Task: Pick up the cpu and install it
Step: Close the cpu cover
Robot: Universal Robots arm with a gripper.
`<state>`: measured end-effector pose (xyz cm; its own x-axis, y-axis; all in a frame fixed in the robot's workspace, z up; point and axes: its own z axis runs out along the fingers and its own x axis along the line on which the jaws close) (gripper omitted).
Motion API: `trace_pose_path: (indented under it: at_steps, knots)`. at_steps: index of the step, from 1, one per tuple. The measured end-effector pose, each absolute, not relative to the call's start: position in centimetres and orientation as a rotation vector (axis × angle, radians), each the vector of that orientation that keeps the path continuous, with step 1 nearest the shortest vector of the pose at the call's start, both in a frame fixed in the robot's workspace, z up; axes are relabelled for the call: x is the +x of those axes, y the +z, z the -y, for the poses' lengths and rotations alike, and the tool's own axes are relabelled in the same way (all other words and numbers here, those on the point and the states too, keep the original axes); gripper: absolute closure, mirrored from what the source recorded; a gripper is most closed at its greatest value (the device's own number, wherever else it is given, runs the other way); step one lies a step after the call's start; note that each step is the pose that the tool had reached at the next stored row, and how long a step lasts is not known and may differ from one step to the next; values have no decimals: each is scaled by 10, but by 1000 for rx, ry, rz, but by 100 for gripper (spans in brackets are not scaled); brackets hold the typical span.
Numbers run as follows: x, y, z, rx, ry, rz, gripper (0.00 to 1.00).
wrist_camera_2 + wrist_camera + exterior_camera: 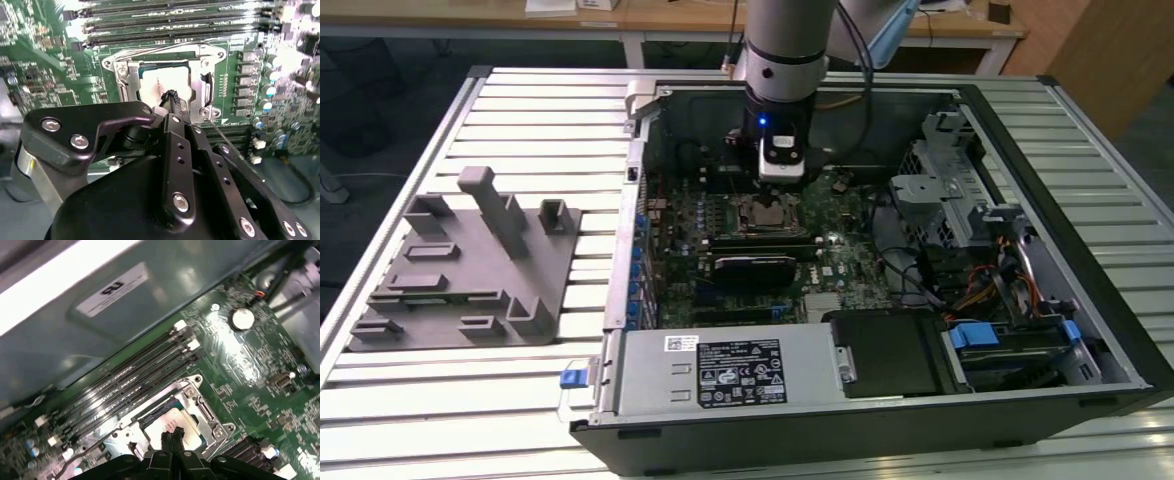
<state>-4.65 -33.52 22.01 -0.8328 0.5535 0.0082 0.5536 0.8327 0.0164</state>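
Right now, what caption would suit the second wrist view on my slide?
Closed gripper over the cpu, which lies in the motherboard socket.

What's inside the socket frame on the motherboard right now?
The cpu, pale metal top up, lies inside the socket frame. The gripper covers part of one edge, so its seating there is hidden.

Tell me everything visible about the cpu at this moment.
The cpu is a small flat square chip with a pale silvery metal top. It lies level inside the metal socket frame on the green motherboard. The gripper, fingers shut, hangs right over it; contact cannot be told.
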Motion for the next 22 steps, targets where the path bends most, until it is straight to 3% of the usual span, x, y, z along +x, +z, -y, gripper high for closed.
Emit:
trace_pose_path:
  at_steps: [22]
  knots:
    - [-46,219,335,-291,-18,3123,89]
